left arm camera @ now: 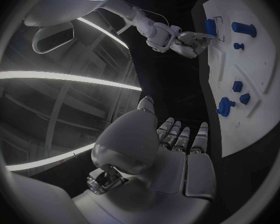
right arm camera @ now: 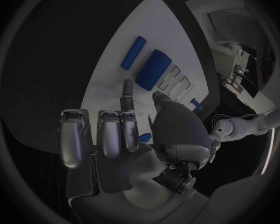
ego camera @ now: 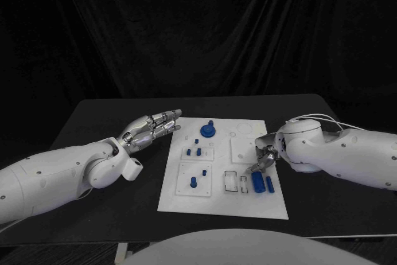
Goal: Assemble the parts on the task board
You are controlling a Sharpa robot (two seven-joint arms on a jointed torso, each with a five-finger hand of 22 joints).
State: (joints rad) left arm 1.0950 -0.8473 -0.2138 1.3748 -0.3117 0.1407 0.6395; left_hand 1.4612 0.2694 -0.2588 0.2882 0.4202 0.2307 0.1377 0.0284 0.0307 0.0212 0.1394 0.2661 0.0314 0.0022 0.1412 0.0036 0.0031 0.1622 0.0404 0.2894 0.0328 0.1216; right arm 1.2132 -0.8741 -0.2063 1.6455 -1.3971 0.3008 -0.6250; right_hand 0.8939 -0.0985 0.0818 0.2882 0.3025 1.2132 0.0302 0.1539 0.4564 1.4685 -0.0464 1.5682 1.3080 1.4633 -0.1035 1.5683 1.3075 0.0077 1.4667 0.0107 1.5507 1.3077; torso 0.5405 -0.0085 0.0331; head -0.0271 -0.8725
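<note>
Head view is showing my right robot hand (ego camera: 264, 160) hovering with fingers spread, holding nothing, over the two blue parts (ego camera: 263, 183) lying at four o'clock on the task board (ego camera: 186, 199), so I am judging a slow, centred descent best.

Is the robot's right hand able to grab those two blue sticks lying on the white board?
Probably yes. The right hand hovers just beside the two blue sticks on the task board, its fingers holding nothing, and nothing lies between them.
</note>
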